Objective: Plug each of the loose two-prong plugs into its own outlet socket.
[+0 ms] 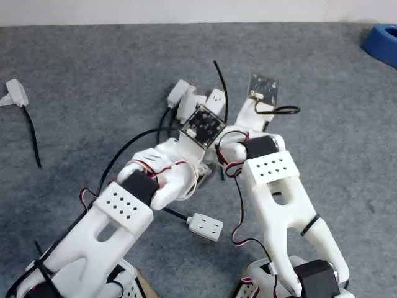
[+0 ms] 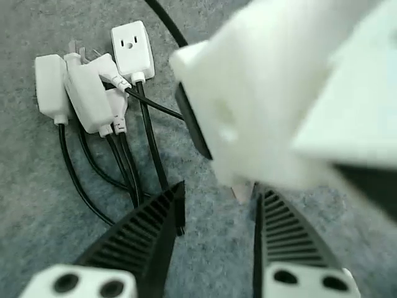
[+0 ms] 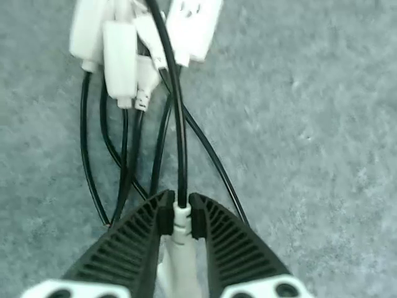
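Note:
A cluster of white plugs and sockets point(image 1: 193, 99) lies on the grey carpet beyond both arms. In the left wrist view it shows a socket face point(image 2: 131, 48), a two-prong plug point(image 2: 87, 93) and another white block point(image 2: 48, 84), all on black cords. My left gripper point(image 2: 218, 198) stands open over bare carpet short of them, nothing between its fingers point(image 2: 146, 242). My right gripper point(image 3: 180, 208) is shut on the cord end of a white plug point(image 3: 178, 233); its black cable point(image 3: 180, 136) runs on past the cluster point(image 3: 124, 43).
A loose three-way socket block point(image 1: 205, 226) lies between the two arm bases. Another white plug point(image 1: 15, 93) with a black cord lies at the far left. A blue container point(image 1: 381, 43) sits at the back right corner. The right arm's white body point(image 2: 279, 93) looms close to the left wrist camera.

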`<action>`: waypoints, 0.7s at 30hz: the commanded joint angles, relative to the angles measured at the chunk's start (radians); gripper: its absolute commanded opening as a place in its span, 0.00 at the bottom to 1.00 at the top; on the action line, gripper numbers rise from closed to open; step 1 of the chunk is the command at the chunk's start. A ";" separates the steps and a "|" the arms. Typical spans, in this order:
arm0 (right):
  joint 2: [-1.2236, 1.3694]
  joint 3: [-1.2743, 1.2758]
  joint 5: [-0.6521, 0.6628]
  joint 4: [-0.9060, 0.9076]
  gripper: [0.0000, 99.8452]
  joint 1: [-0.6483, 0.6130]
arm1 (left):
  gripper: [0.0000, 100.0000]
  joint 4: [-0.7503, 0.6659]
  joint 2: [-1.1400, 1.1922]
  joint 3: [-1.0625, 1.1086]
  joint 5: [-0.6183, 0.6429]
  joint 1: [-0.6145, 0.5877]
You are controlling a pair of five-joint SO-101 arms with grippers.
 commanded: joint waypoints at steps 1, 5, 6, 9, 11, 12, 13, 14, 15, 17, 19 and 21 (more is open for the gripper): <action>-0.059 -0.018 -0.012 0.027 0.01 0.004 | 0.19 -0.100 0.001 0.038 0.002 -0.013; -0.059 -0.084 -0.006 0.117 0.01 -0.001 | 0.19 -0.150 0.068 0.039 0.002 -0.067; -0.059 -0.102 -0.005 0.142 0.01 -0.001 | 0.19 -0.169 0.087 0.039 0.002 -0.081; -0.059 -0.127 0.000 0.168 0.01 0.002 | 0.19 -0.203 0.134 0.028 0.000 -0.114; -0.059 -0.125 0.038 0.173 0.01 0.002 | 0.19 -0.190 0.163 -0.005 0.000 -0.133; -0.059 -0.127 0.054 0.188 0.01 -0.002 | 0.19 -0.189 0.176 -0.016 0.000 -0.140; -0.059 -0.133 0.069 0.216 0.01 -0.004 | 0.19 -0.187 0.185 -0.021 0.000 -0.150; -0.059 -0.134 0.086 0.242 0.01 -0.004 | 0.19 -0.189 0.193 -0.024 0.000 -0.157; -0.059 -0.140 0.114 0.263 0.01 -0.004 | 0.19 -0.190 0.197 -0.027 0.000 -0.163; -0.059 -0.166 0.169 0.315 0.01 -0.012 | 0.19 -0.190 0.196 -0.027 0.000 -0.168; -0.059 -0.182 0.233 0.361 0.01 -0.024 | 0.19 -0.184 0.186 -0.031 0.000 -0.168; -0.059 -0.183 0.290 0.392 0.01 -0.025 | 0.19 -0.184 0.168 -0.031 0.000 -0.173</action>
